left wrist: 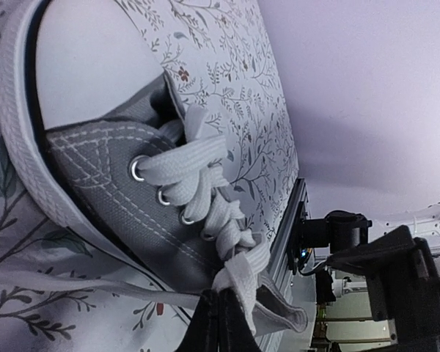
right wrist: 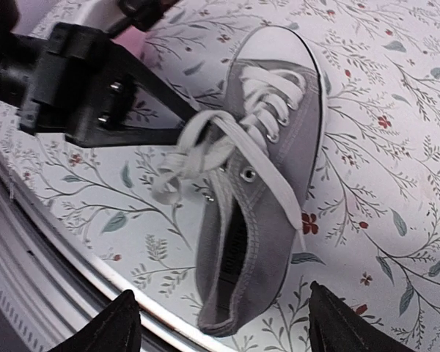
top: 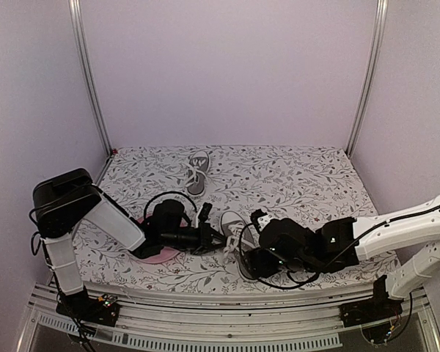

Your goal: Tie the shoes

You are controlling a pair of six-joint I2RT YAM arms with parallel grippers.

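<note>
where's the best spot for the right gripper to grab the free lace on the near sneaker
Probably the free lace near its tip, where it drapes over the side of the near sneaker. Come down from above with the open right gripper, jaws across the flat strand; the left gripper pinches the lace loop.

- No text, label, brand, number or sign can be read in any view.
- The near shoe (right wrist: 268,183) and far shoe (top: 197,172) show no legible marking.
- The cloth (top: 315,176) bears only a print of leaves, branches and small flowers.
</note>
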